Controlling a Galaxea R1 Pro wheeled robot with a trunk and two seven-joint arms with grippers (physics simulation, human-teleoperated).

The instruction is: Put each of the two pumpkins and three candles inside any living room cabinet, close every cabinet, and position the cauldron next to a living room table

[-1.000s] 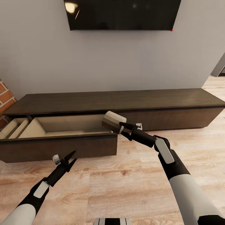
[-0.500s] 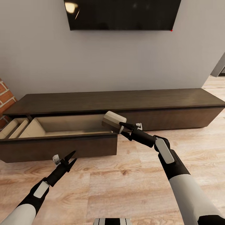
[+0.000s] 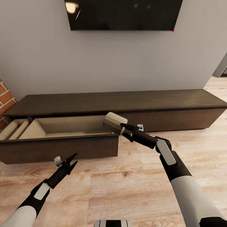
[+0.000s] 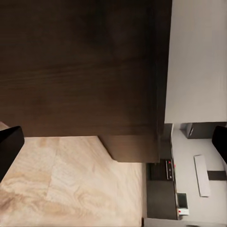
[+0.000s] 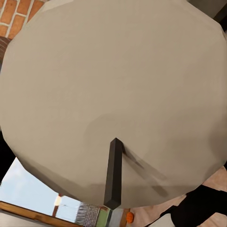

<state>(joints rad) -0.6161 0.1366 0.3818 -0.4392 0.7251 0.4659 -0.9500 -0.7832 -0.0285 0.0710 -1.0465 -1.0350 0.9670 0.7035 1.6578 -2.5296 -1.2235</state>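
Head view: pale wood floor (image 3: 126, 189), grey wall (image 3: 126, 60)

I see dark TV screen (image 3: 123, 14) mounted high on grey wall (image 3: 94, 63), lamp glare in its upper left corner, tiny red light at its lower right corner. Red brick (image 3: 4, 101) at far left edge. Pale wood plank floor (image 3: 119, 189) across foreground. Doorway opening (image 3: 222, 67) at far right, floor running on past it.

Matt dark wood-grain cabinet (image 3: 126, 104), pale matt wooden drawer interior (image 3: 72, 126), smooth waxy candle (image 3: 115, 123), glossy television (image 3: 123, 14).
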